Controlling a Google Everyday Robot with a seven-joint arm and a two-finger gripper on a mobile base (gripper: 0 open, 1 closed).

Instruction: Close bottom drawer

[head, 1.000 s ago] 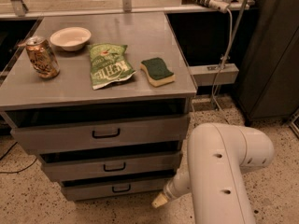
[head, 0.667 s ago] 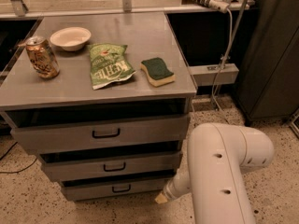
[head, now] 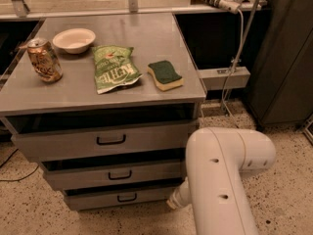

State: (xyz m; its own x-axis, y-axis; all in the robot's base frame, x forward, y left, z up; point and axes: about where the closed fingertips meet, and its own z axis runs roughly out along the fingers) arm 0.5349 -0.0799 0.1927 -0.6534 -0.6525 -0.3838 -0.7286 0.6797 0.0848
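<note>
gripper (head: 176, 199): low by the right end of the bottom drawer (head: 98, 199), mostly hidden behind the arm (head: 220, 180); how far open, cannot tell | change: tip crept slightly up toward the drawer front; drawer unmoved, still ajar | task: closing push apparently not yet begun

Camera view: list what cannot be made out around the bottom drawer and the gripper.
- The gripper, low by the right end of the bottom drawer: mostly hidden behind the white arm; whether it touches the drawer cannot be told.
- Inside of the bottom drawer: only a dark slot under the middle drawer.
- Lower part of the white arm: cut off by the bottom edge.
- Lettering on the can: too small to read.
</note>
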